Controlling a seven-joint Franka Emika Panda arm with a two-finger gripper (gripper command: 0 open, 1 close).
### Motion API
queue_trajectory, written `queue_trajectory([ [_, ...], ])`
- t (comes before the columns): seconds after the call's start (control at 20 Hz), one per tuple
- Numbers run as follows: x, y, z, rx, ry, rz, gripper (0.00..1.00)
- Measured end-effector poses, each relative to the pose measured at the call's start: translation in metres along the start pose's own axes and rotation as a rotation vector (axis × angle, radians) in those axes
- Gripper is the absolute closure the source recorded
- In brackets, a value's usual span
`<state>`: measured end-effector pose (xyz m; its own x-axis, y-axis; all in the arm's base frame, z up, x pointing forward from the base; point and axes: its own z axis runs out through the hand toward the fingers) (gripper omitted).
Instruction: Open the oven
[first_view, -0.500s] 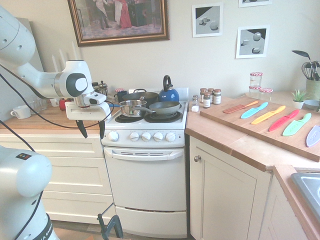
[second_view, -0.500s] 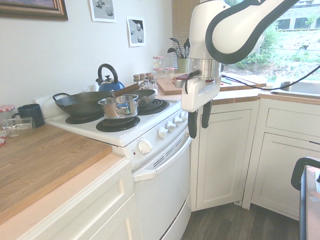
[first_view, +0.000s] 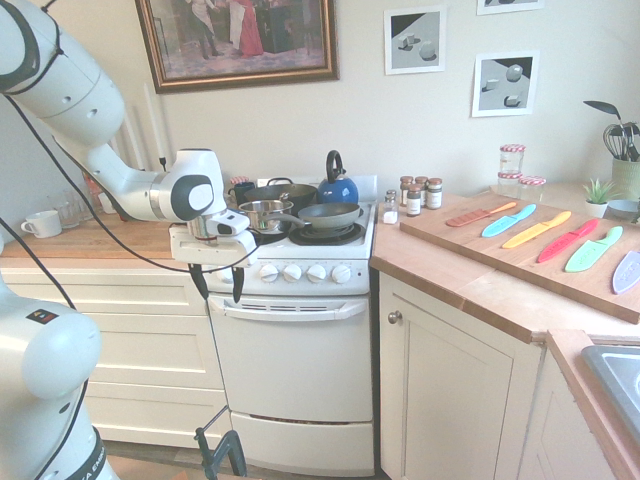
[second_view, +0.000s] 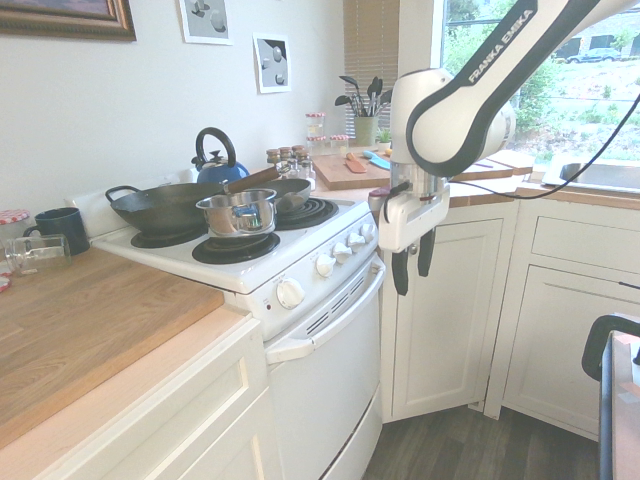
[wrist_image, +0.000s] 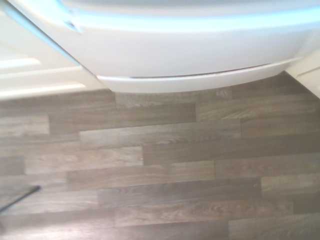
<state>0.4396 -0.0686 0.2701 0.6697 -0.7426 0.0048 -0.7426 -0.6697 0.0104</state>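
Oven (first_view: 292, 360) shut | gripper (first_view: 218, 286) lower, nearer handle (first_view: 290, 311) | fingers apart

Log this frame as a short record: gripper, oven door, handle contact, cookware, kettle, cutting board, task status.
gripper: open, pointing down, nothing between fingers
oven door: closed
handle contact: none; gripper apart from the bar handle
cookware: steel saucepan, dark wok and grey frying pan, on the hob
kettle: blue, at the back of the cooker
cutting board: wooden, colourful knives on top
task status: oven not yet opened
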Motion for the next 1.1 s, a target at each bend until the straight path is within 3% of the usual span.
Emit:
queue_trajectory([
  [0.4, 0.062, -0.021, 0.069, 0.047, 0.079, -0.068, 0.0],
  [0.75, 0.096, -0.072, 0.067, 0.09, 0.128, -0.1, 0.0],
  [1.1, 0.115, -0.071, 0.08, 0.102, 0.121, -0.085, 0.0],
])
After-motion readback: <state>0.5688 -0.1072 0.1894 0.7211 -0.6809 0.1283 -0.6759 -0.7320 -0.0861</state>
